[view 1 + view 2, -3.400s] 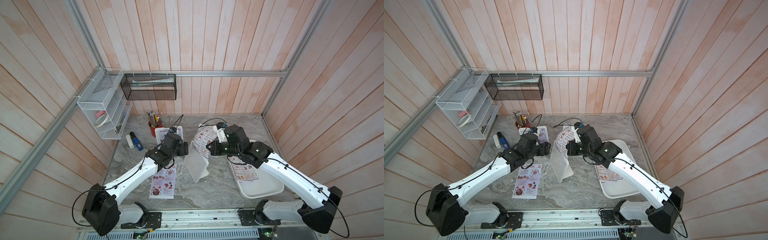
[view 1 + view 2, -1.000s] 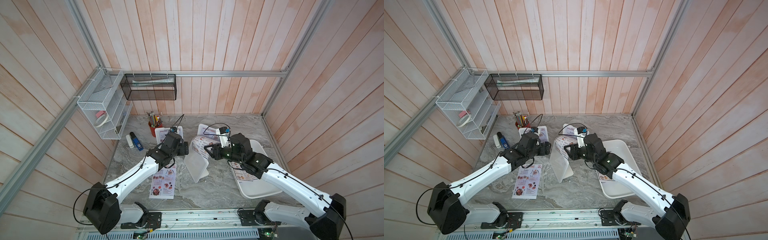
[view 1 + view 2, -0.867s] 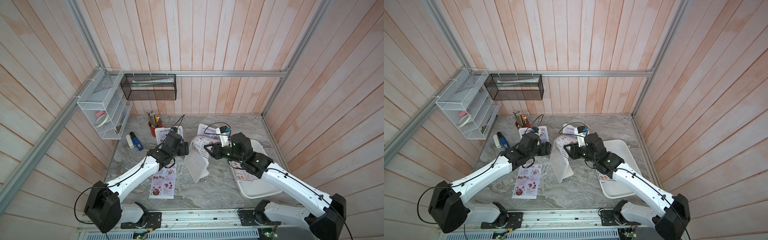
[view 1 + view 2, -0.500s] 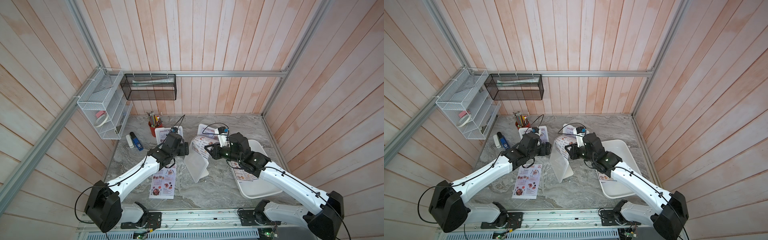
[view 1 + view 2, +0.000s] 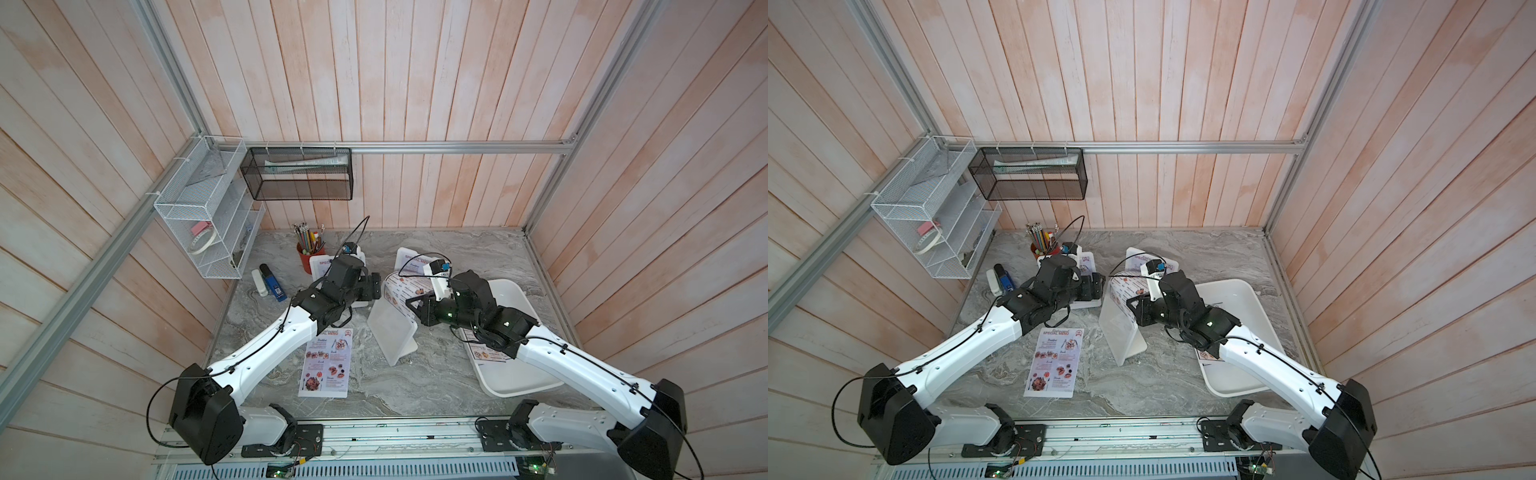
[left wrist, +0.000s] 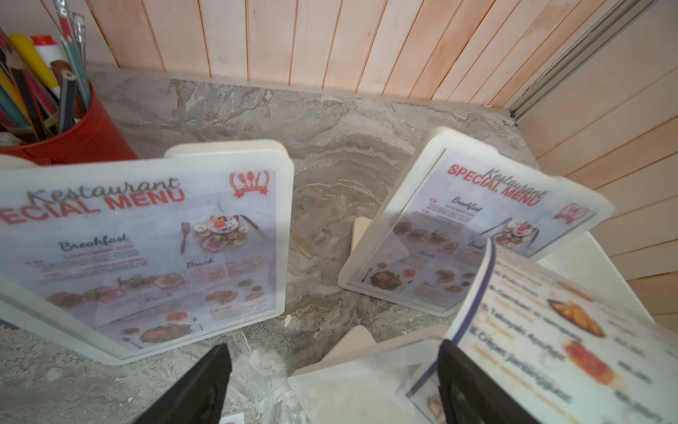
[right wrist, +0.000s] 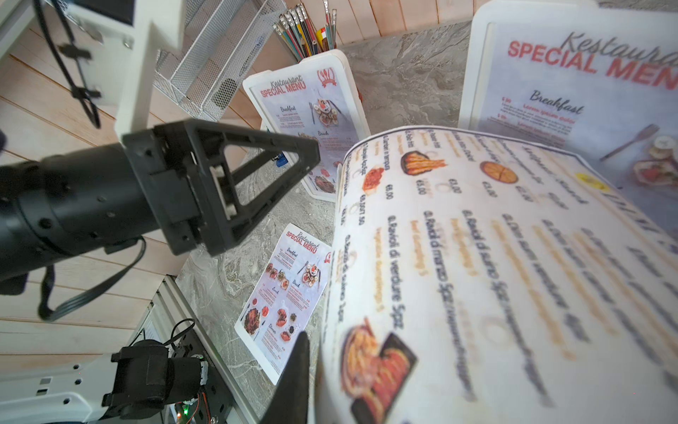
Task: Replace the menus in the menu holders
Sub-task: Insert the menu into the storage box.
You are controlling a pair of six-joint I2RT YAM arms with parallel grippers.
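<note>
BLURRED: curled menu (image 7: 495,275) print | CUT OFF: menu holder (image 6: 282,238) at picture edge

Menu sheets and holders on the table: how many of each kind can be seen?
Holders: 3
Special Menu sheets: 3, two in holders, one flat
Yellow-lettered menu sheets: 2 seen, one curled, one in the tray
Total: 8

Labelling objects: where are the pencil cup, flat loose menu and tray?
Pencil cup (image 6: 91,139), left wrist view, red wall.
Loose menu (image 5: 326,365), in a top view, sheet middle.
Tray (image 5: 1233,293), in a top view, bare inside.
</note>
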